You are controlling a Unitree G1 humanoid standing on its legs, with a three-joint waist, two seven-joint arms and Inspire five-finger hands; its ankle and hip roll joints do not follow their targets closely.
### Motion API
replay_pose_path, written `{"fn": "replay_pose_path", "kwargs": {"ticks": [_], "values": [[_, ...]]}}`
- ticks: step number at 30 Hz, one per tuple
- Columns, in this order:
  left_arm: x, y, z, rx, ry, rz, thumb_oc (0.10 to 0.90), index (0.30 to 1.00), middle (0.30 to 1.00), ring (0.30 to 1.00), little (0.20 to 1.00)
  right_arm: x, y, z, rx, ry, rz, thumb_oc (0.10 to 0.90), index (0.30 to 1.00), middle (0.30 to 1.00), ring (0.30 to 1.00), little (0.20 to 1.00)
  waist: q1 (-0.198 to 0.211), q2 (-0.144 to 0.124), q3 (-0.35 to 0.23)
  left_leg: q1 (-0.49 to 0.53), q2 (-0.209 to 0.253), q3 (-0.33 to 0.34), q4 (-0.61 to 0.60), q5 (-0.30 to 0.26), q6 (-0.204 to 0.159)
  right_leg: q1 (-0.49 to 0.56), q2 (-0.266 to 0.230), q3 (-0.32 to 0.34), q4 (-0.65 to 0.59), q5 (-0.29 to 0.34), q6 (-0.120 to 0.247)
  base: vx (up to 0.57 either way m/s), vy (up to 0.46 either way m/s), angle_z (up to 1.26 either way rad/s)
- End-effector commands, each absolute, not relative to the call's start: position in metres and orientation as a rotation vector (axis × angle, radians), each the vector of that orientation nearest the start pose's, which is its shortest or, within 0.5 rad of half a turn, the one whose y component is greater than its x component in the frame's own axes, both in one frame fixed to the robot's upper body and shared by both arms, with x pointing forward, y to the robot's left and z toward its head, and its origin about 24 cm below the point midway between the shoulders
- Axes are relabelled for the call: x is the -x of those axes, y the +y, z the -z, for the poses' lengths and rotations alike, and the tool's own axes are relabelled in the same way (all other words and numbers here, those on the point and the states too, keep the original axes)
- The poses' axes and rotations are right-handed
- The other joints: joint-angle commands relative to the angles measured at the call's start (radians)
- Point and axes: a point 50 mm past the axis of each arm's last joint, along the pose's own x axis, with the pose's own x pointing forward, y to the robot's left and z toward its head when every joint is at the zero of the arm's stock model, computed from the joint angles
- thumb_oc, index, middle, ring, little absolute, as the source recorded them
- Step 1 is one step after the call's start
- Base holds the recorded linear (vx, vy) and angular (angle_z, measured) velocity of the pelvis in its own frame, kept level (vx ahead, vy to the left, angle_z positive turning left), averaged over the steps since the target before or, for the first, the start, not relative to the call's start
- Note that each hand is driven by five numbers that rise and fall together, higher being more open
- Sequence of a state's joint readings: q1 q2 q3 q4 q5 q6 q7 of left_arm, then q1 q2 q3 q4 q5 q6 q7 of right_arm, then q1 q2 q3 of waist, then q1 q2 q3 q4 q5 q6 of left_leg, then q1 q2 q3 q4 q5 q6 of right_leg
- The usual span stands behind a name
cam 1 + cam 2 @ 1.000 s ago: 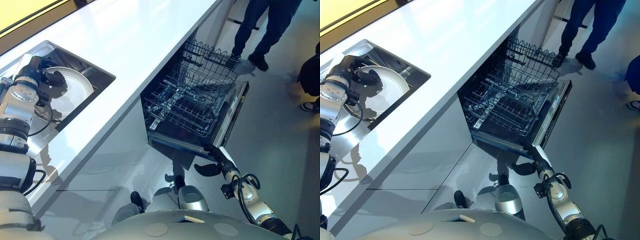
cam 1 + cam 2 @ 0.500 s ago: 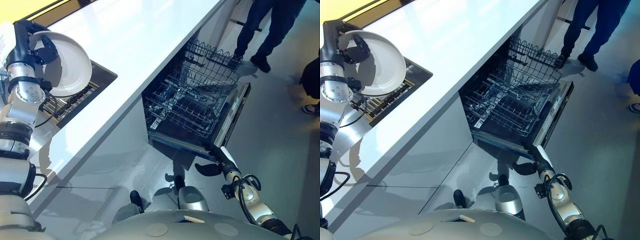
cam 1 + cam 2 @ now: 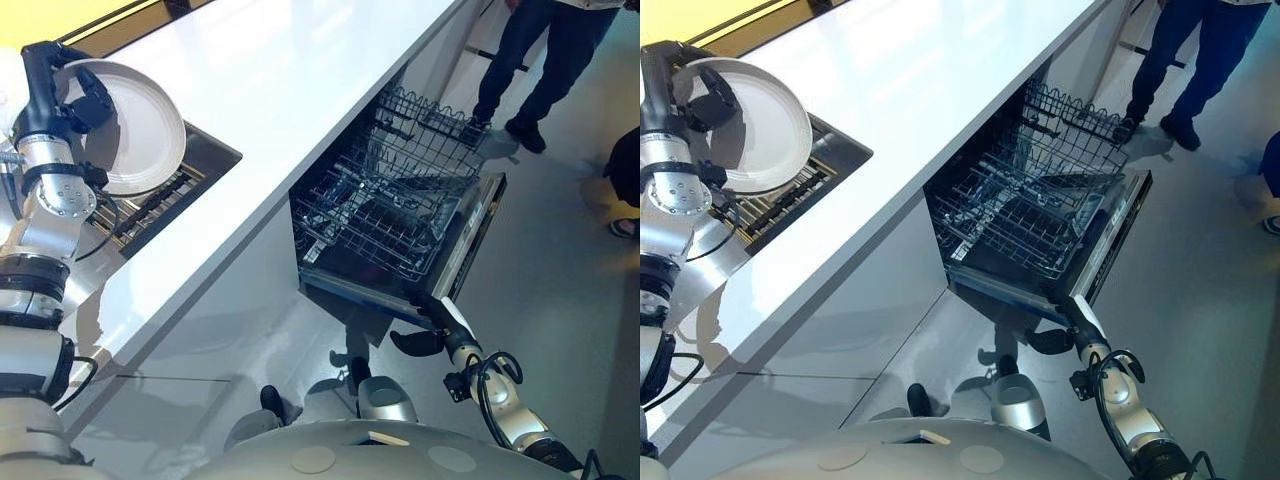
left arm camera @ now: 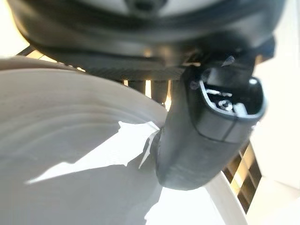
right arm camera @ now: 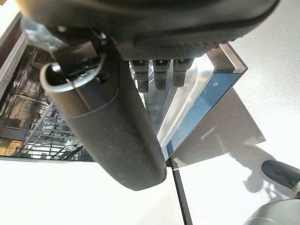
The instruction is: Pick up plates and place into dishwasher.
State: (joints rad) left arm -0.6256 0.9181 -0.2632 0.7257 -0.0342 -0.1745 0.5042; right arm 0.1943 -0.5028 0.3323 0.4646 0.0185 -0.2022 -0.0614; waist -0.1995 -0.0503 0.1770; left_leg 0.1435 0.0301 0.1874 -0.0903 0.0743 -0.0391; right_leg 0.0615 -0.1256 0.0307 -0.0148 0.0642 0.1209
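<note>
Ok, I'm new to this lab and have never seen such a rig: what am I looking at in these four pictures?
It is a humanoid robot with two arms that end in dark hands. Two pictures come from cameras on its head, looking down. The other two come from its wrists, close behind each hand. The left hand pinches a white plate above the sink in the white counter. The right hand, fingers straight, reaches low by the dishwasher, whose door is down and wire racks pulled out. A person stands beyond.
</note>
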Motion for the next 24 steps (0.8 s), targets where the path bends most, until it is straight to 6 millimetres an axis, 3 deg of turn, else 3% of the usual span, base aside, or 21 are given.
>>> {"fn": "replay_pose_path", "kwargs": {"ticks": [1, 4, 9, 14, 15, 16, 17, 21, 22, 24], "values": [[-0.325, 0.353, -0.23, -0.963, -0.44, -0.751, 0.1, 0.3, 0.3, 0.3, 0.2, -0.175, -0.224, 0.052, 0.515, 0.354, -0.239, 0.8, 0.9, 0.9, 0.9, 0.9, -0.032, 0.04, -0.059, -0.015, -0.089, 0.023, 0.067, -0.165, 0.09, -0.131, 0.078, 0.018, 0.126, -0.03, 0.054, 0.0, 0.0, 0.0], [-0.326, 0.359, -0.222, -0.978, -0.357, -0.744, 0.1, 0.3, 0.3, 0.3, 0.2, -0.173, -0.224, 0.053, 0.51, 0.363, -0.247, 0.8, 0.9, 0.9, 0.9, 0.9, -0.033, 0.032, -0.053, -0.018, -0.086, 0.026, 0.07, -0.166, 0.092, -0.136, 0.077, 0.017, 0.128, -0.024, 0.059, 0.0, 0.0, 0.0], [-0.33, 0.365, -0.191, -0.95, -0.121, -0.707, 0.1, 0.3, 0.3, 0.3, 0.2, -0.17, -0.22, 0.056, 0.492, 0.39, -0.281, 0.8, 0.9, 0.9, 0.9, 0.9, -0.035, 0.014, -0.032, -0.034, -0.082, 0.027, 0.088, -0.168, 0.099, -0.149, 0.08, 0.024, 0.133, -0.013, 0.065, 0.0, -0.003, 0.01], [-0.338, 0.369, -0.187, -0.868, 0.017, -0.723, 0.1, 0.3, 0.3, 0.3, 0.2, -0.167, -0.212, 0.065, 0.485, 0.416, -0.308, 0.8, 0.9, 0.9, 0.9, 0.9, -0.038, 0.007, -0.017, -0.049, -0.08, 0.03, 0.098, -0.168, 0.103, -0.156, 0.079, 0.028, 0.134, -0.003, 0.07, 0.0, 0.0, 0.0], [-0.338, 0.372, -0.184, -0.841, 0.057, -0.724, 0.144, 0.338, 0.338, 0.338, 0.244, -0.166, -0.21, 0.066, 0.485, 0.418, -0.31, 0.8, 0.9, 0.9, 0.9, 0.9, -0.039, 0.007, -0.016, -0.052, -0.081, 0.029, 0.101, -0.168, 0.105, -0.158, 0.078, 0.028, 0.134, -0.002, 0.07, 0.0, 0.0, 0.0], [-0.338, 0.375, -0.181, -0.778, 0.097, -0.728, 0.413, 0.568, 0.568, 0.568, 0.513, -0.167, -0.208, 0.067, 0.481, 0.418, -0.31, 0.8, 0.9, 0.9, 0.9, 0.9, -0.039, 0.007, -0.013, -0.054, -0.081, 0.029, 0.104, -0.169, 0.105, -0.159, 0.077, 0.028, 0.134, -0.002, 0.071, 0.0, 0.0, 0.0], [-0.338, 0.378, -0.178, -0.701, 0.122, -0.737, 0.8, 0.9, 0.9, 0.9, 0.9, -0.167, -0.205, 0.068, 0.476, 0.418, -0.309, 0.8, 0.9, 0.9, 0.9, 0.9, -0.039, 0.006, -0.011, -0.056, -0.081, 0.028, 0.107, -0.17, 0.105, -0.158, 0.077, 0.028, 0.133, -0.002, 0.071, 0.0, 0.0, 0.0], [-0.341, 0.377, -0.166, -0.41, 0.166, -0.685, 0.8, 0.9, 0.9, 0.9, 0.9, -0.167, -0.199, 0.072, 0.465, 0.422, -0.296, 0.8, 0.9, 0.9, 0.9, 0.9, -0.037, 0.006, -0.011, -0.063, -0.082, 0.027, 0.114, -0.172, 0.106, -0.156, 0.074, 0.026, 0.129, -0.003, 0.073, 0.01, -0.015, 0.01], [-0.344, 0.372, -0.16, -0.268, 0.148, -0.643, 0.8, 0.9, 0.9, 0.9, 0.9, -0.166, -0.196, 0.075, 0.463, 0.426, -0.295, 0.8, 0.9, 0.9, 0.9, 0.9, -0.039, 0.007, -0.012, -0.063, -0.083, 0.026, 0.118, -0.173, 0.105, -0.154, 0.073, 0.026, 0.128, -0.005, 0.072, 0.0, 0.0, 0.0], [-0.347, 0.366, -0.156, -0.203, 0.131, -0.607, 0.8, 0.9, 0.9, 0.9, 0.9, -0.163, -0.195, 0.077, 0.462, 0.434, -0.297, 0.8, 0.9, 0.9, 0.9, 0.9, -0.04, 0.009, -0.015, -0.063, -0.083, 0.027, 0.119, -0.174, 0.104, -0.155, 0.071, 0.026, 0.129, -0.005, 0.073, 0.0, 0.0, 0.0]]}}
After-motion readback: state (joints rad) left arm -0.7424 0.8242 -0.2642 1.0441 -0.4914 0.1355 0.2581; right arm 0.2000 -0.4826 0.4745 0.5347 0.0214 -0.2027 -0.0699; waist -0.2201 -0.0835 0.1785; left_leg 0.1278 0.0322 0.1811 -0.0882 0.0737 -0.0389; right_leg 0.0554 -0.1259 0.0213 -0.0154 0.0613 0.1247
